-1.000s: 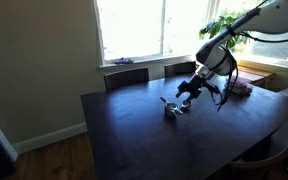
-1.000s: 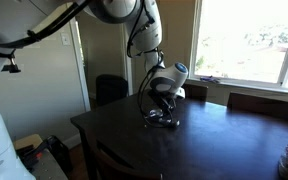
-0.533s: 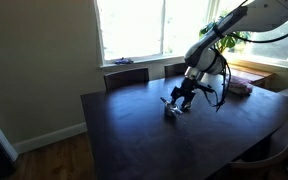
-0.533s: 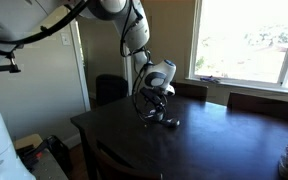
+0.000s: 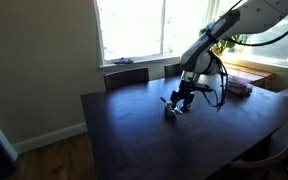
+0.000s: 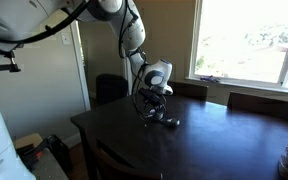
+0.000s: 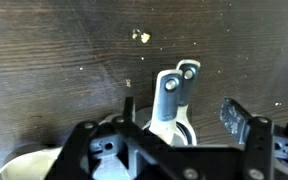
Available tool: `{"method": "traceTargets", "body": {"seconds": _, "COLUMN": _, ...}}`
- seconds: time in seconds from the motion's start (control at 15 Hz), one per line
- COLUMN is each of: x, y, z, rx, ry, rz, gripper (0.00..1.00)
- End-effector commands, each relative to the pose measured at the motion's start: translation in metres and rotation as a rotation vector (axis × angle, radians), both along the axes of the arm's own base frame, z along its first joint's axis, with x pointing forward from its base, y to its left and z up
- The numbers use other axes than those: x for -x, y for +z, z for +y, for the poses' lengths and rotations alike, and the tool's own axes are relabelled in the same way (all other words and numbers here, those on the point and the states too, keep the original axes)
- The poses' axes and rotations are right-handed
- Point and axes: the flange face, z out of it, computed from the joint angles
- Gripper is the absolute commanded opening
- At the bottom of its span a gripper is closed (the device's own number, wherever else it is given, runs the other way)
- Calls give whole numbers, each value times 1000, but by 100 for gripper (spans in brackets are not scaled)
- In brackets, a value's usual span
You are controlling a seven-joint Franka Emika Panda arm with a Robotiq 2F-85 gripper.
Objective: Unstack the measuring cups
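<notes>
**Low over the worktop: tool astride the cup handles**

Down near the window end of the dark worktop (image 5: 124,135), my tool (image 7: 181,112) hangs just above the measuring cups (image 7: 172,98). Its jaws stand apart, clamped on nothing. In the wrist view the nested handles run straight up the gap. One finger (image 7: 232,116) sits off to one side and a dark tip sits opposite, and neither touches metal as far as I can see. The bowls lie closer in, partly hidden under the tool's own body.

Why line up like this? The cups sit one inside another with their handles overlapping, so I judge those handles are the only part standing clear enough to pinch. I've set the jaws across them rather than along them.

In an exterior view the arm bends steeply down and the cups (image 5: 173,108) show as a small silvery glint right at the fingertips. I can't tell how far below the top handle the fingers reach. I reckon the risk is catching two handles at once.
</notes>
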Motion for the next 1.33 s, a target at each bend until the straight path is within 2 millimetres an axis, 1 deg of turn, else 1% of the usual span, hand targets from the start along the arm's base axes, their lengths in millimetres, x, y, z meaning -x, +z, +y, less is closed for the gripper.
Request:
{"method": "traceTargets", "body": {"seconds": 0.0, "x": -5, "y": -1, "z": -7, "rx": 39, "ry": -22, "rz": 43, "gripper": 90}}
{"method": "traceTargets", "body": {"seconds": 0.13, "x": -7, "y": -4, "z": -10, "rx": 31, "ry": -14, "rz": 57, "gripper": 84}}
{"method": "traceTargets", "body": {"seconds": 0.27, "x": -10, "y": -9, "z": -11, "rx": 22, "ry": -10, "rz": 78, "gripper": 82}}
{"method": "traceTargets", "body": {"seconds": 0.33, "x": -11, "y": -12, "z": -12, "rx": 18, "ry": -9, "rz": 86, "gripper": 84}}
{"method": "traceTargets", "body": {"seconds": 0.4, "x": -13, "y": -15, "z": -11, "rx": 12, "ry": -5, "rz": 94, "gripper": 81}}
{"method": "traceTargets", "body": {"seconds": 0.53, "x": -15, "y": -18, "z": -10, "rx": 5, "ry": 3, "rz": 104, "gripper": 57}}
{"method": "traceTargets", "body": {"seconds": 0.73, "x": -19, "y": -22, "z": -9, "rx": -7, "ry": 7, "rz": 115, "gripper": 35}}
{"method": "traceTargets", "body": {"seconds": 1.0, "x": -23, "y": -17, "z": -10, "rx": -6, "ry": 13, "rz": 108, "gripper": 11}}
{"method": "traceTargets", "body": {"seconds": 1.07, "x": -21, "y": -14, "z": -10, "rx": -1, "ry": 17, "rz": 97, "gripper": 8}}
{"method": "traceTargets", "body": {"seconds": 1.13, "x": -20, "y": -14, "z": -10, "rx": -1, "ry": 22, "rz": 93, "gripper": 12}}
{"method": "traceTargets", "body": {"seconds": 1.27, "x": -17, "y": -12, "z": -11, "rx": -4, "ry": 31, "rz": 88, "gripper": 12}}
